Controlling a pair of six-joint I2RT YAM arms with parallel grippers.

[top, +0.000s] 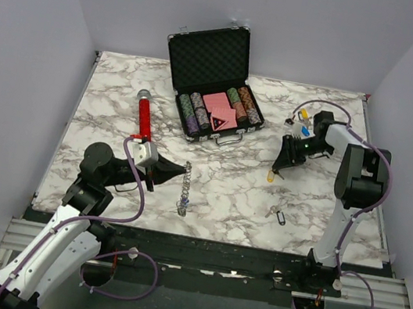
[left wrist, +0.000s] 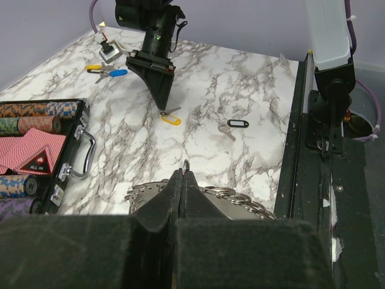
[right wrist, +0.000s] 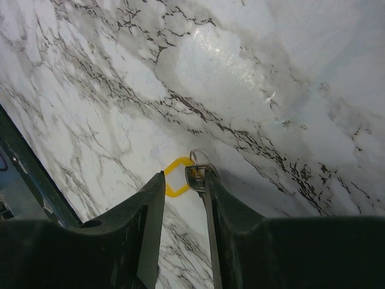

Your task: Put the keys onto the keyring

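Note:
The keyring (top: 184, 189) hangs in the air well above the marble, its silver loops (left wrist: 243, 196) showing past my fingers. My left gripper (top: 181, 170) (left wrist: 183, 170) is shut on its rim. My right gripper (top: 276, 167) (left wrist: 163, 102) (right wrist: 184, 174) points down at a yellow-tagged key (top: 270, 176) (left wrist: 171, 119). Its jaws stand open, the silver key (right wrist: 196, 178) lying against the right finger's inner face and the yellow tag (right wrist: 175, 179) in the gap. A black-tagged key (top: 279, 213) (left wrist: 235, 124) lies nearer the front. Yellow-tagged (top: 303, 115) (left wrist: 94, 67) and blue-tagged (top: 306, 130) (left wrist: 118, 73) keys lie at the far right.
An open black case (top: 210, 58) of poker chips and cards stands at the back centre, its handle (left wrist: 87, 150) facing my left gripper. A red-handled microphone (top: 144, 119) lies to its left. The table's front rail (left wrist: 313, 120) runs along the near edge.

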